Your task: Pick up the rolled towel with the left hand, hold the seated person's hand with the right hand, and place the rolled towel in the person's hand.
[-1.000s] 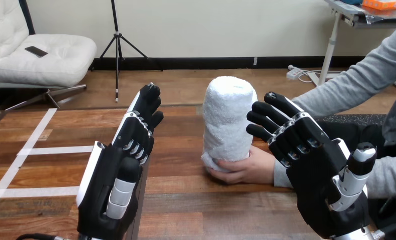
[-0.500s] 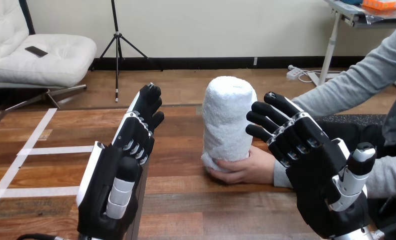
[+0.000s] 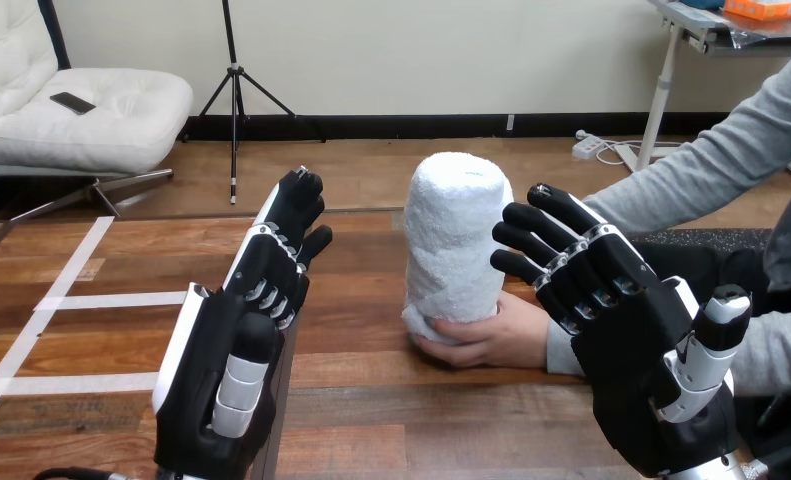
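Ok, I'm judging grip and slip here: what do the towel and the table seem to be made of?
Towel: white terry cloth, probably cotton, judging by its fuzzy, nubby surface; it looks soft and matte. Table: brown wood planks, or possibly a wood-look laminate, with visible grain, board seams and a slight sheen.

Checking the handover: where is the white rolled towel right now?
In the head view the white rolled terry towel stands upright at centre, its base in the person's hand, between the robot's open left hand and right hand.
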Motion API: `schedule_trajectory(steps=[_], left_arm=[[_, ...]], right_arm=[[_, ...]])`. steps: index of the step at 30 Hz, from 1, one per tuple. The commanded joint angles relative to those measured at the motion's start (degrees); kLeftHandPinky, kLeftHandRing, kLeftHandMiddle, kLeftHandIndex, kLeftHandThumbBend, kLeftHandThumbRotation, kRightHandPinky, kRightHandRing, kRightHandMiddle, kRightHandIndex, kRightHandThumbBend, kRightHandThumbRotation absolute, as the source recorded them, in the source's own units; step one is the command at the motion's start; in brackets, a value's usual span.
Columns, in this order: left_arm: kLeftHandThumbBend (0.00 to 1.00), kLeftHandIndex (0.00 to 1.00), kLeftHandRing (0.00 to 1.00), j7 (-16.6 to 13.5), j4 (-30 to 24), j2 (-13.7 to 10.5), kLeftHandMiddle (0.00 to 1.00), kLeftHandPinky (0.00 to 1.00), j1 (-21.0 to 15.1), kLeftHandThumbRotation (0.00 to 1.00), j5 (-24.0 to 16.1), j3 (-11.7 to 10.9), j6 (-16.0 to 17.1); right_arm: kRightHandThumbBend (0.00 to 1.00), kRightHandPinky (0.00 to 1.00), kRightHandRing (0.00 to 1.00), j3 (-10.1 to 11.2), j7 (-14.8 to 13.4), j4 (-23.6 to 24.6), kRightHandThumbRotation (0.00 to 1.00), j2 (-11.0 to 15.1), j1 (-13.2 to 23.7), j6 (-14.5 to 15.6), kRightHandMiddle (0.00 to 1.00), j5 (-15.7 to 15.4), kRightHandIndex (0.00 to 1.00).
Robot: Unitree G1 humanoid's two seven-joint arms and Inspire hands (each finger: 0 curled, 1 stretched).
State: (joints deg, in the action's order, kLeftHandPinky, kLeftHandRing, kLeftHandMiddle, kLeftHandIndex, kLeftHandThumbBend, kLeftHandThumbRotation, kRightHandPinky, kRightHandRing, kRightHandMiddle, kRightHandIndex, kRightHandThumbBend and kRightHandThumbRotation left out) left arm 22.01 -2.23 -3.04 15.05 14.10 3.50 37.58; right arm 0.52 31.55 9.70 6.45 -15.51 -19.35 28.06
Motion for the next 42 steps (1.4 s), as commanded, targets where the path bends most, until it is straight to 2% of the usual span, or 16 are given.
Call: schedule_trajectory(steps=[1,18,42], left_arm=[[0.9,0.95,0.98,-0.1,-1.3,0.4,0.97,0.95,-1.6,0.94,0.4,0.3,0.5],[0.91,0.95,0.99,-0.1,-1.7,0.5,0.98,0.96,-1.4,0.93,0.6,0.7,-0.2],[0.9,0.94,0.98,-0.3,-1.0,0.6,0.97,0.97,-1.7,0.94,0.4,0.6,0.5]], right_arm=[[1.0,0.84,0.85,0.3,0.3,1.9,1.0,-0.3,1.5,-0.3,0.84,0.4,0.84],[1.0,0.84,0.85,0.6,0.2,2.1,1.0,0.0,1.6,0.3,0.84,1.0,0.84],[0.99,0.83,0.85,0.9,0.0,2.4,1.0,0.2,1.9,0.9,0.84,0.9,0.84]])
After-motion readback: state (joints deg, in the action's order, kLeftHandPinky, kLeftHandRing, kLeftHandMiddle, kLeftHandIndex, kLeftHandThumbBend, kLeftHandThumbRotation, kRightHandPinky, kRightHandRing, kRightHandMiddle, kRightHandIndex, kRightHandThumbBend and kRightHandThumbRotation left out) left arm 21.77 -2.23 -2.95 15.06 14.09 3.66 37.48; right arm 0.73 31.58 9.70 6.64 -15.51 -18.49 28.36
